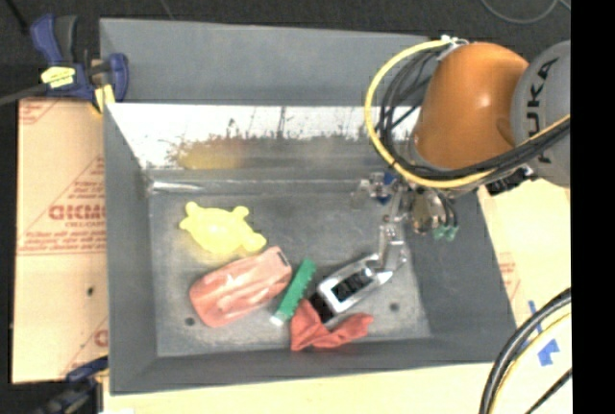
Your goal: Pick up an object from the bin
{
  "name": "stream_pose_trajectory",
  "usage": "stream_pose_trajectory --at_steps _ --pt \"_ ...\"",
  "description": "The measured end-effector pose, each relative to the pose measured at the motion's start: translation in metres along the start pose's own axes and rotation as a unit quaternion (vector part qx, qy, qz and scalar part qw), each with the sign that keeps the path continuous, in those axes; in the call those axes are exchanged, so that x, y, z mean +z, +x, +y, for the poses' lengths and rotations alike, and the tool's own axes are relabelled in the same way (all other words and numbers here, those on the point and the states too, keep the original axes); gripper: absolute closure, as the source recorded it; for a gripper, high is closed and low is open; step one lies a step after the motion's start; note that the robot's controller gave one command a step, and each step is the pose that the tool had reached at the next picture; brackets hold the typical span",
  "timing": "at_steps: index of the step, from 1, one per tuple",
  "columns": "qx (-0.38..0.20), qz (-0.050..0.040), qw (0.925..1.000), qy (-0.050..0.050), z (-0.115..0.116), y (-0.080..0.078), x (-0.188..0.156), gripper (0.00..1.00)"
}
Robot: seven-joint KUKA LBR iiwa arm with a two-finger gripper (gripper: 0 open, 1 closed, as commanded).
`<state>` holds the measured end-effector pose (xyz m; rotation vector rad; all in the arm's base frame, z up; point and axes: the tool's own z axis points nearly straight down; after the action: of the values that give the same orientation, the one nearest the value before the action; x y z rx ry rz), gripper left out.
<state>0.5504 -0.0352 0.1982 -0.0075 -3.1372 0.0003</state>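
While the tool (389, 249) hangs by a black-and-silver gadget (348, 287), red cloth (327, 330) touches that gadget | tool state: cannot tell

red cloth (327, 330) partly under black-and-white object (348, 287) (kind too small to tell); orange wrist cover (466, 105) hides bin (288, 57) corner.

Orange domed cover (468, 105) at frame right; yellow and black cables (384, 119) loop it; grey link (540, 109) lettered KUKA.
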Motion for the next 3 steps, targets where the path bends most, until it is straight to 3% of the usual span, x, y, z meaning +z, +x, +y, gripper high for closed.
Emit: stream_pose_trajectory --at_steps 1,2,3 --pt "0.0 -0.0042 1.0 0.001 0.0 -0.002 -0.005 0.0" --pt "0.023 -0.0039 0.9997 0.0 0.013 0.023 0.044 0.0" --pt "0.069 -0.0022 0.9976 0.0 0.011 0.024 0.067 0.0"
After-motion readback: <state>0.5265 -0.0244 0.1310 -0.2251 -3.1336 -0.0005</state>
